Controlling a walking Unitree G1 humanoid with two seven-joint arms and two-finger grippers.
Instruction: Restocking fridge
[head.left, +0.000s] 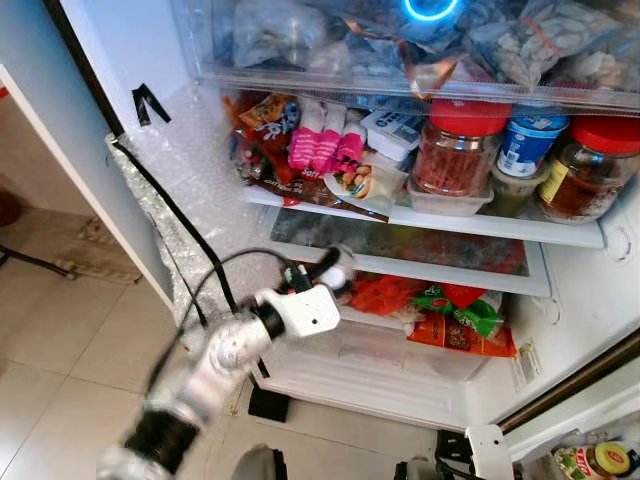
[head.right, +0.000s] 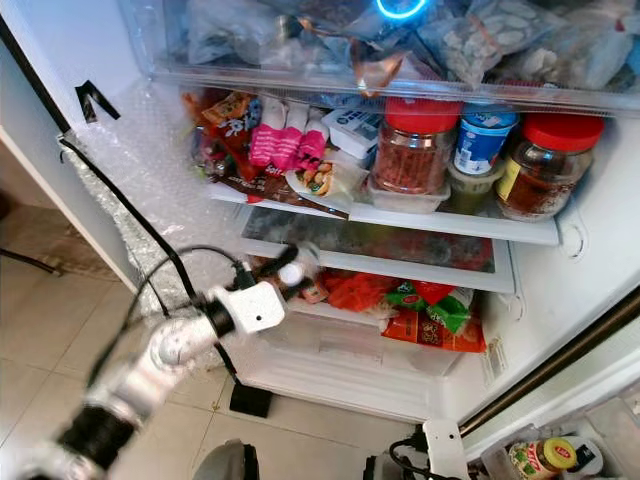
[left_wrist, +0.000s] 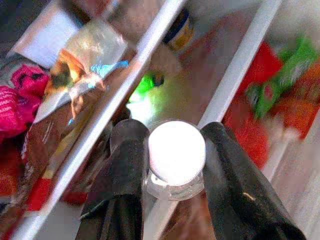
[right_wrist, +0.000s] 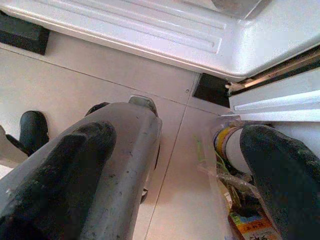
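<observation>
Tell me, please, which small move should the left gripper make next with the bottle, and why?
Probably ease a little further into the fridge. The left gripper is shut on a white-capped bottle at the front edge of the glass shelf, so the bottle likely needs to be over the shelf before release.

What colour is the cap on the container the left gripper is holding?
White; the cap shows best in the left wrist view, clamped in the left gripper.

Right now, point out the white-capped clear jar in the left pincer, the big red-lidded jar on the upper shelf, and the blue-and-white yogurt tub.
White-capped clear jar (left_wrist: 176, 152): left wrist view, cap top.
Big red-lidded jar (head.left: 458, 155): left eye view, glass body.
Blue-and-white yogurt tub (head.left: 527, 146): left eye view, side label.
</observation>
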